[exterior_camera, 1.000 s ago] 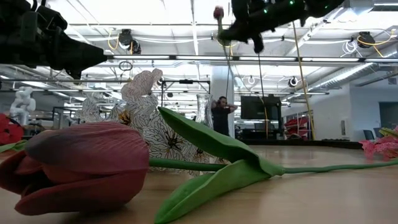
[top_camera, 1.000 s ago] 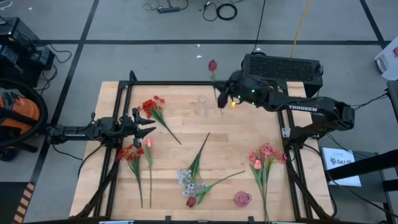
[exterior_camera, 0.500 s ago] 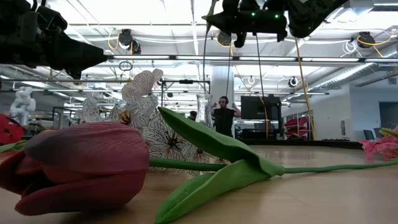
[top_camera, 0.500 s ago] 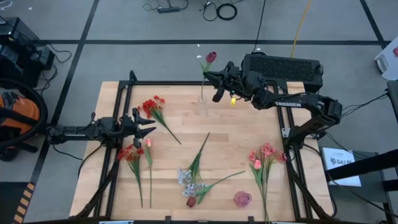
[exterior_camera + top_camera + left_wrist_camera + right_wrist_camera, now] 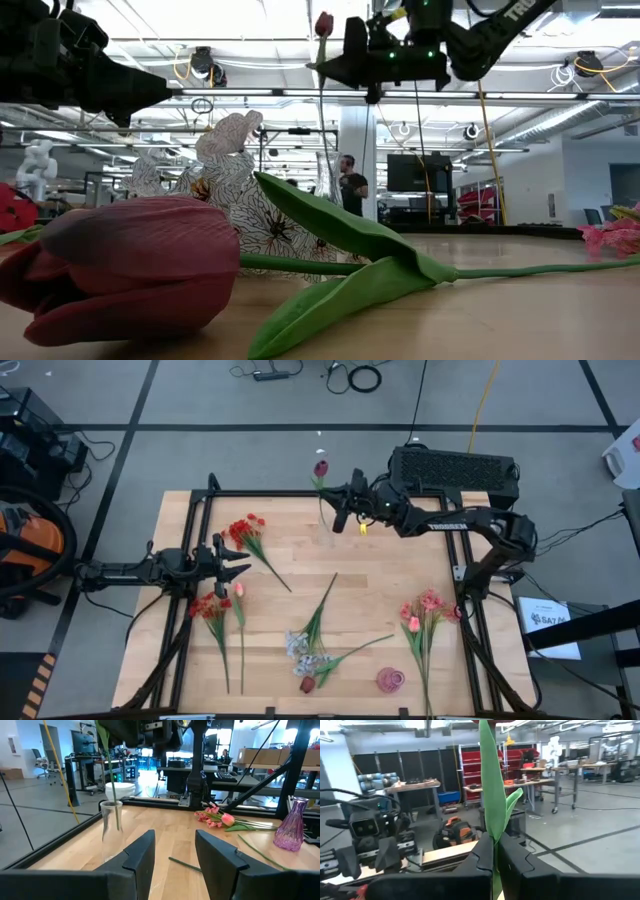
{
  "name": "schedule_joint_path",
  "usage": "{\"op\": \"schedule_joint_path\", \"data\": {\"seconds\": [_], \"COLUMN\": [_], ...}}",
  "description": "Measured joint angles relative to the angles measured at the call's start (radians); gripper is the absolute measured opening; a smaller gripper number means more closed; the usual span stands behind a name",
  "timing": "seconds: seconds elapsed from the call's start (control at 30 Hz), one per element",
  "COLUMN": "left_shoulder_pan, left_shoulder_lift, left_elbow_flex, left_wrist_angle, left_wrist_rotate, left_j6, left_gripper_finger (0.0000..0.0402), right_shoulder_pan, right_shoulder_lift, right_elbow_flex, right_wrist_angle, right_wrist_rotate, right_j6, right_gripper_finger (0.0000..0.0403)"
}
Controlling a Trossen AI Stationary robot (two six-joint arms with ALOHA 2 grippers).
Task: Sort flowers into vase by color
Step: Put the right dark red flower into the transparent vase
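My right gripper [image 5: 338,512] is shut on a dark maroon tulip, whose bud [image 5: 321,467] stands above the fingers near the table's far edge. Its green stem [image 5: 115,810] runs down into a clear glass vase [image 5: 111,832]. My left gripper [image 5: 243,561] waits open at the table's left, holding nothing. Flowers lie flat on the table: red clusters [image 5: 245,530], a red sprig with a pink bud [image 5: 212,606], a white-grey spray [image 5: 300,648], another maroon tulip [image 5: 308,683] and pink blossoms [image 5: 426,606]. My right gripper pinches the tulip's stem and leaf [image 5: 493,832] between its two fingers [image 5: 481,854], well below the bud. The fingers come in about level from the table's right and lie across the stem. The tulip stands nearly upright, its lower end inside the clear vase.
A small purple glass vase [image 5: 390,680] stands near the front right, also seen from the left wrist as the purple vase [image 5: 295,822]. A black frame [image 5: 280,493] rims the table. Bare wood lies in the middle [image 5: 380,580].
My right gripper has gone toward the table's left edge and down, tipping nearer to level. The maroon tulip has gone with it, swinging to nearly upright, and its stem now hangs down into the clear vase.
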Motion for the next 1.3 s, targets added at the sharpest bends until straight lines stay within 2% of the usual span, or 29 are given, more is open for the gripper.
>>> {"op": "schedule_joint_path", "data": {"seconds": [0.27,0.4,0.57,0.63,0.97,1.3], "left_shoulder_pan": [0.000,0.000,0.000,0.000,0.000,0.000], "left_shoulder_lift": [0.000,0.000,0.000,0.000,0.000,0.000], "left_elbow_flex": [0.000,0.000,0.000,0.000,0.000,0.000], "left_wrist_angle": [0.000,0.000,0.000,0.000,0.000,0.000], "left_wrist_rotate": [0.000,0.000,0.000,0.000,0.000,0.000], "left_j6": [0.000,0.000,0.000,0.000,0.000,0.000], "left_gripper_finger": [0.0148,0.0148,0.0148,0.0148,0.0148,0.0148], "right_shoulder_pan": [-0.007,-0.011,-0.018,-0.017,-0.013,-0.013], "right_shoulder_lift": [0.065,0.061,0.052,0.052,0.051,0.052], "right_elbow_flex": [-0.006,-0.061,-0.169,-0.186,-0.186,-0.186], "right_wrist_angle": [0.052,0.082,0.266,0.290,0.149,0.137], "right_wrist_rotate": [-0.006,-0.005,0.001,0.001,0.000,0.000], "right_j6": [0.026,0.046,0.082,0.083,0.130,0.149], "right_gripper_finger": [0.0002,0.0002,0.0002,0.0002,0.0022,0.0033]}}
